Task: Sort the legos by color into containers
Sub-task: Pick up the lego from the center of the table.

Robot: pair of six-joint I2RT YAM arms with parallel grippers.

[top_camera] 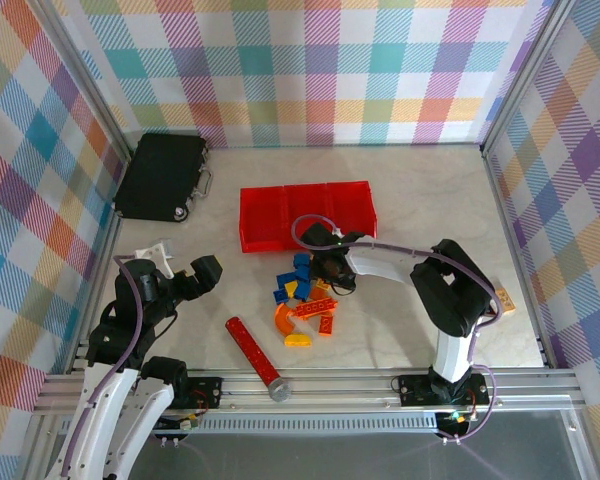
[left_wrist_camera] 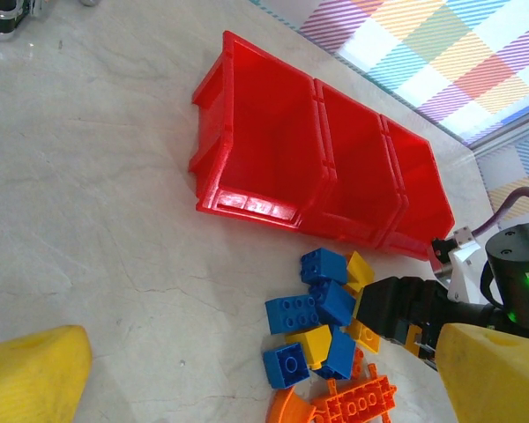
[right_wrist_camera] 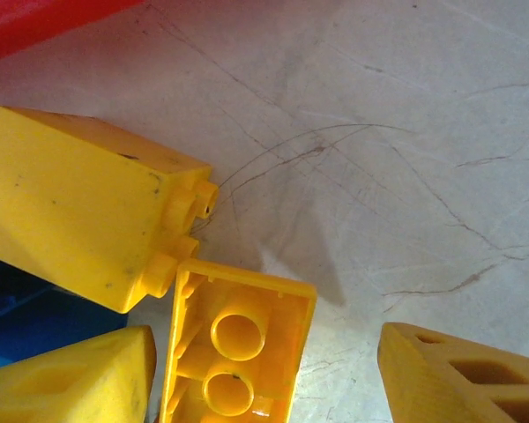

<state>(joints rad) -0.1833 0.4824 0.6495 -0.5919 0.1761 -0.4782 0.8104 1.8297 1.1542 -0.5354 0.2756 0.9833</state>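
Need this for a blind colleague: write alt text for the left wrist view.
Three joined red bins, all empty, sit on a pale table; just below them lies a cluster of blue, yellow and orange legos, with the right gripper at its right edge.

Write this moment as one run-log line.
right claw: open, low over yellow brick | left claw: open, clear of bricks | red bins: nothing seen inside

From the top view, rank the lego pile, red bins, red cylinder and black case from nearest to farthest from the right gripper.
1. Lego pile: at the right gripper, mid-table.
2. Red bins: just behind the gripper, toward the back wall.
3. Red cylinder: toward the near edge, leftward.
4. Black case: back-left corner.
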